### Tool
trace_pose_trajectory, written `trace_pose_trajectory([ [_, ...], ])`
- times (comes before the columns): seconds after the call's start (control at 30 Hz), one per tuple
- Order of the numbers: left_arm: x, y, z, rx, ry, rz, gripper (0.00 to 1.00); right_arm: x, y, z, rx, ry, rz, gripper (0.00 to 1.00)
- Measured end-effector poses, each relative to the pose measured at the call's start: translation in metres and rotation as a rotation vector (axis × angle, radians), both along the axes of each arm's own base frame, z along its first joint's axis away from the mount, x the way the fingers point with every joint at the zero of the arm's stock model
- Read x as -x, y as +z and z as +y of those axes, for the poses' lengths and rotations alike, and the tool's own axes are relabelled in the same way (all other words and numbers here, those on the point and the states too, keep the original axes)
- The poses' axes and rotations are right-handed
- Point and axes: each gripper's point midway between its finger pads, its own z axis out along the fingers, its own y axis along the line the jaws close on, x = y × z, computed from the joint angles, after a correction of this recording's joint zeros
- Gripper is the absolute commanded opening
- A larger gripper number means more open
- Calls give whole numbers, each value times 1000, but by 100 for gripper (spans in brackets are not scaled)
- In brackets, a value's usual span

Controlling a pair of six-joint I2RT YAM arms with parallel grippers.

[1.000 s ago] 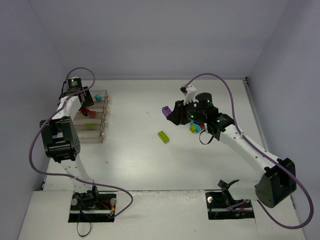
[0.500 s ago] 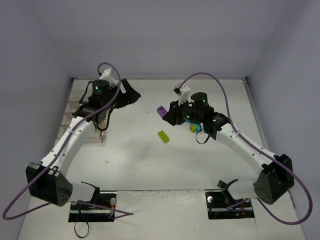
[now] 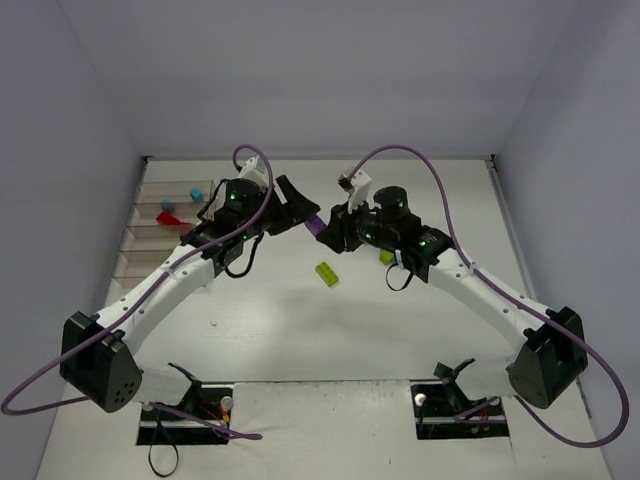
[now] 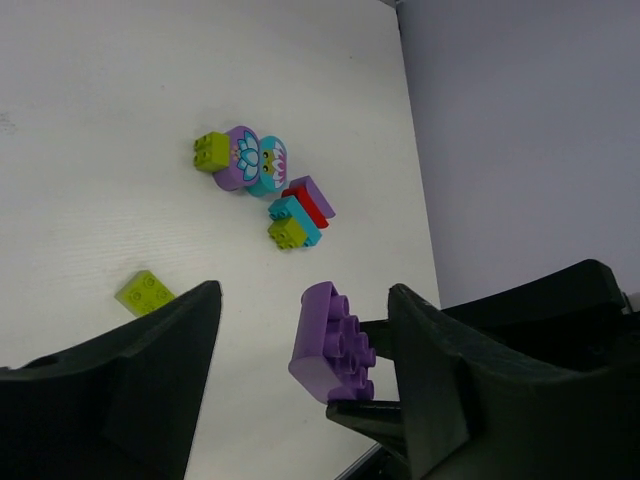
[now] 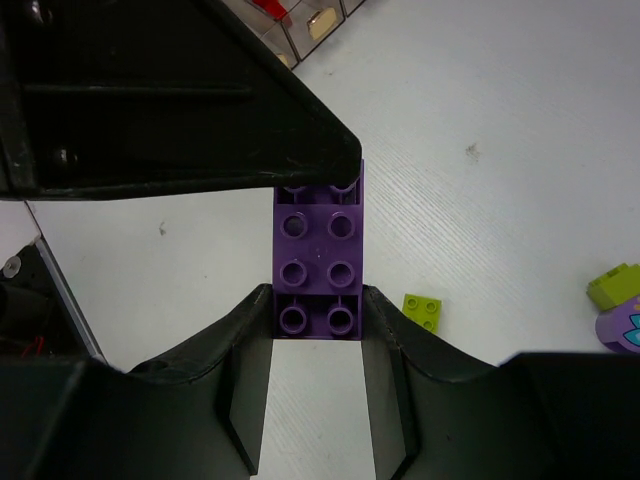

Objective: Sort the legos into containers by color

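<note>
The right hand (image 5: 318, 300) clamps the near end of a purple brick (image 5: 318, 245), two studs by four, above the counter (image 5: 500, 100). The left hand (image 4: 305, 295) is spread wide around it. Only the top view shows the containers (image 3: 140, 245), well apart at far left.

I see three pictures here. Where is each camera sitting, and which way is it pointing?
Top external: fixed above and behind the arm bases, looking down on the table; the left arm and right arm show in full.
Left wrist: on the left arm, looking past its own open fingers at the purple brick.
Right wrist: on the right arm, looking along its own fingers, which clamp that brick.
Shared: both wrist views show the purple brick and a loose lime brick.
</note>
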Motion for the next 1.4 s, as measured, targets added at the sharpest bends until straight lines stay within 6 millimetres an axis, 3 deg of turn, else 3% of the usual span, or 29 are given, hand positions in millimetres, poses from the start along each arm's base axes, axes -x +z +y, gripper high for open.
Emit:
trace_pose_trajectory([
  [0.17, 0, 2, -4, 17, 19, 1, 43, 0, 0, 1, 1, -6, -4, 0],
  [0.43, 2, -5, -11, 29, 21, 30, 40, -2, 2, 1, -6, -16, -10, 0],
  [0.5, 3, -8, -12, 34, 23, 41, 31, -3, 3, 1, -7, -19, -13, 0],
  [0.6, 3, -8, -13, 45, 27, 41, 4, -4, -2, 1, 1, -24, 2, 0],
  [0.7, 3, -12, -12, 36, 28, 43, 0, -4, -2, 2, -8, -28, 14, 2],
  [0.73, 3, -13, -11, 35, 29, 46, 0, -3, -4, 2, -8, -29, 23, 31],
  [0.77, 3, -13, -11, 36, 30, 45, 0, -3, -4, 2, -8, -29, 24, 32],
  [0.8, 3, -14, -10, 34, 36, 44, 0, -3, -4, 2, -9, -29, 25, 47],
  [0.9, 7, -23, 2, 6, 75, 67, 0, -6, -3, 2, -12, -45, 21, 69],
  [0.97, 10, -34, 16, -24, 113, 96, 0, -9, -2, 1, -11, -61, 12, 74],
  [1.07, 5, -51, 56, -63, 220, 150, 0, -14, -2, -3, -3, -92, 7, 78],
  [1.27, -5, -69, 175, -114, 552, 248, 0, -20, -6, -10, 6, -151, 11, 79],
  [1.4, 5, -75, 240, -149, 733, 301, 0, -18, -18, -16, 19, -167, 37, 79],
])
